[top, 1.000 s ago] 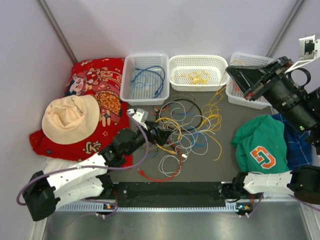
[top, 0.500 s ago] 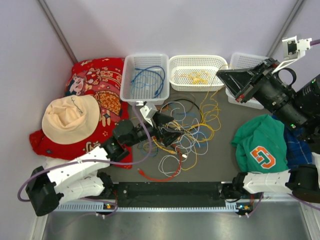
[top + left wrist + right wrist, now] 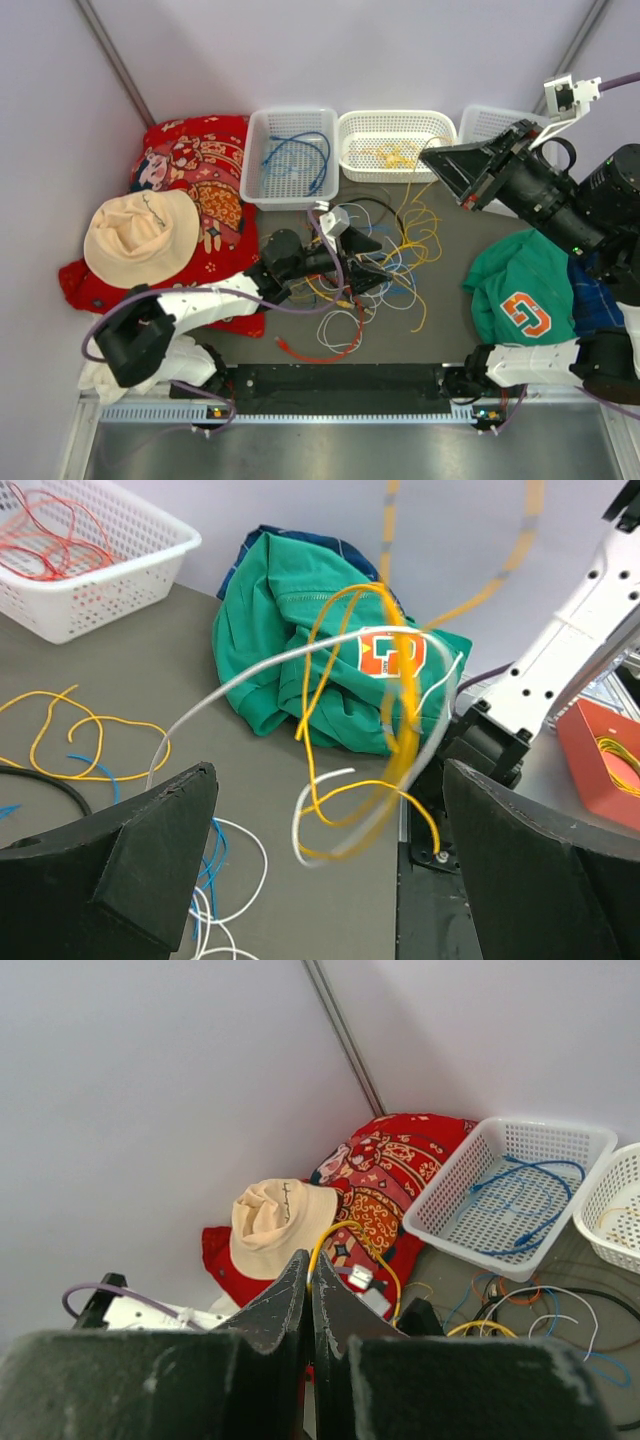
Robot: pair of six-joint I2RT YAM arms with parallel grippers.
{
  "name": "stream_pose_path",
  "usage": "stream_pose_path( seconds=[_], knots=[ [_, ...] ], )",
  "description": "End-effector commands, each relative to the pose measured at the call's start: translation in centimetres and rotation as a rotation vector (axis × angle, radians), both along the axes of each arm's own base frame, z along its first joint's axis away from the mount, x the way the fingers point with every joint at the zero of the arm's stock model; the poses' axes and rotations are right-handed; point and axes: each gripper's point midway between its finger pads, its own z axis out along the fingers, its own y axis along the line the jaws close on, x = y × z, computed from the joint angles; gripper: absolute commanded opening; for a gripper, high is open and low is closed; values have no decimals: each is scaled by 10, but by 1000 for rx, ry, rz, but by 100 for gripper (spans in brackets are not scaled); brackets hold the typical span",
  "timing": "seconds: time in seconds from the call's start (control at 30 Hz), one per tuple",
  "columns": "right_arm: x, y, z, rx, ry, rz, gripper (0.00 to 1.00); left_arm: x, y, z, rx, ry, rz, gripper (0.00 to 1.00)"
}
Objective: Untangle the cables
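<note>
Smooth plastic-coated cables [image 3: 405, 262], a matt grey tabletop [image 3: 450, 300], white perforated plastic baskets [image 3: 396, 176], soft cloth shirt [image 3: 520, 290] and hat [image 3: 140, 235].

The left arm [image 3: 205, 300] has been stretched further to the right across the surface. Its wide-open jaws, earlier at the left edge of the cables [image 3: 350, 295], are now carried in over the middle of the tangle. The right arm [image 3: 560, 195] has been swung to the left. Its closed jaws, earlier held over the right basket [image 3: 485, 120], are now raised above the gap between that basket and the middle basket [image 3: 346, 135], and more of the right basket has been covered. The yellow cable [image 3: 418, 215] pinched in them has been drawn leftward, and its trailing lower end has been dragged inward from the right edge of the pile.
</note>
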Motion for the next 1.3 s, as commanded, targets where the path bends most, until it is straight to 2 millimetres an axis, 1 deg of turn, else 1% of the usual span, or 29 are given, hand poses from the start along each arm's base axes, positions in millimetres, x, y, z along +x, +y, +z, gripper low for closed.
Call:
stream_pose_path(
  seconds=[0.0,0.13,0.17,0.2,0.23,0.27,0.33,0.37,0.4,0.43,0.47,0.5,0.57,0.6,0.63,0.67,0.7,0.73,0.77,0.83,0.93,1.0,1.07,1.1,1.13,1.17,1.2,1.23,1.27],
  knots=[
    [-6,11,5,24,1,55,0,2,-16,41,-136,-103,-55,95],
    [-6,14,-1,11,11,58,0,5,-26,45,-166,-90,-88,77],
    [-5,14,-1,11,11,57,0,2,-28,48,-168,-94,-112,57],
    [-4,13,-2,7,12,49,0,1,-29,49,-167,-91,-121,44],
    [-4,12,-2,6,11,46,0,0,-29,49,-162,-82,-129,26],
    [-4,11,-3,2,11,42,0,1,-30,38,-115,-36,-125,0],
    [-3,5,-2,5,5,22,0,8,-26,28,-64,15,-65,0],
    [-2,3,-1,4,0,13,0,10,-23,3,14,86,-42,0],
    [0,-2,1,8,-4,-10,0,24,-18,-12,55,153,58,0],
    [1,-5,3,13,-11,-23,0,29,-13,-24,96,205,109,0],
    [3,-7,4,6,-24,-38,0,32,-6,-45,153,258,153,0],
    [5,-15,9,20,-35,-71,0,42,7,-78,251,364,269,0],
    [8,-25,16,24,-64,-112,0,47,26,-122,358,499,379,0],
    [11,-32,22,48,-77,-151,0,47,34,-138,383,585,426,0],
    [13,-38,26,59,-89,-173,0,43,50,-172,473,679,493,0],
    [12,-48,32,68,-111,-196,0,45,62,-187,498,748,531,0],
    [13,-55,37,83,-124,-227,0,43,67,-200,508,836,561,0],
    [12,-62,46,113,-142,-241,0,36,78,-224,570,911,584,0],
    [10,-71,51,125,-164,-255,0,32,86,-238,594,981,583,0],
    [9,-81,59,144,-182,-284,0,22,94,-260,635,1087,585,0],
    [11,-86,60,123,-186,-311,0,16,96,-269,631,1128,571,0],
    [17,-82,52,86,-176,-329,0,18,96,-266,627,1117,575,0],
    [23,-78,43,46,-166,-348,0,25,93,-253,607,1081,576,0],
    [28,-81,37,24,-151,-390,0,26,96,-251,621,1057,581,0],
    [37,-74,30,-13,-135,-415,0,30,93,-236,596,1026,576,0],
    [42,-72,24,-51,-128,-439,0,33,94,-230,591,1003,580,0],
    [48,-73,19,-87,-116,-468,0,32,102,-229,620,984,604,0],
    [56,-62,12,-130,-106,-466,0,37,101,-210,586,945,608,0],
    [64,-56,8,-128,-80,-462,0,37,104,-205,585,927,619,0]
  ],
)
